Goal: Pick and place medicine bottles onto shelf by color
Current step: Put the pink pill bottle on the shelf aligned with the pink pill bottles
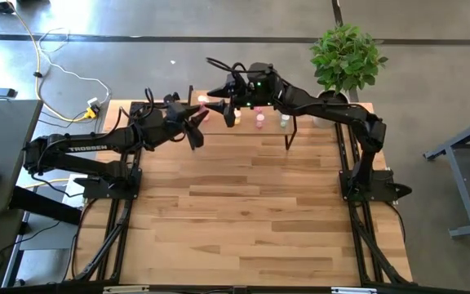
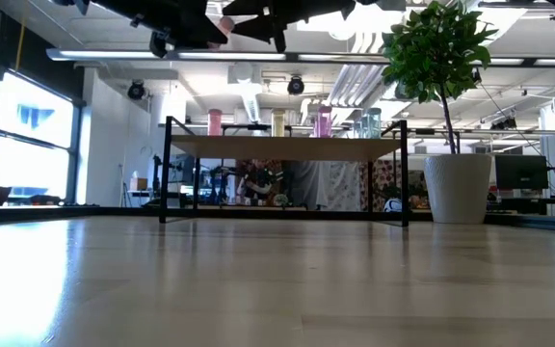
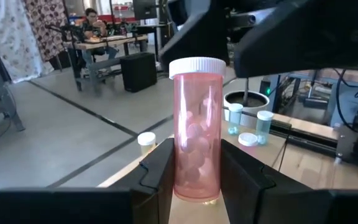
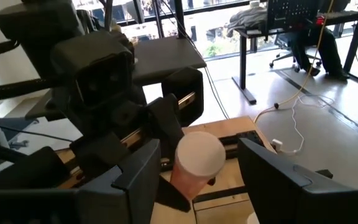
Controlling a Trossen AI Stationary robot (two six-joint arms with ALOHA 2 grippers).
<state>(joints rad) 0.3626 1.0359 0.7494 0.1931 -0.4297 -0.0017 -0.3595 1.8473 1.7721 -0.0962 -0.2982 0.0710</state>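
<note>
My left gripper is shut on a pink medicine bottle with a white cap, held upright in the air over the shelf's left end. My right gripper is open, and its two fingers stand on either side of the bottle's cap without touching it. The shelf stands on its black legs at the table's far edge. On its top stand a pink bottle, a yellow one, another pink one and pale green ones. My left gripper pinches the pink bottle's lower body between its two fingers. The fingers lie level and come from the table's left side. The bottle stands upright in the hold, cap up, lifted clear of the shelf.
A potted plant stands at the shelf's right end. A pink bottle with a white cap stands on the shelf by the pale green bottles. The wide wooden table top stretches out in front of the shelf. People sit at desks in the room beyond.
</note>
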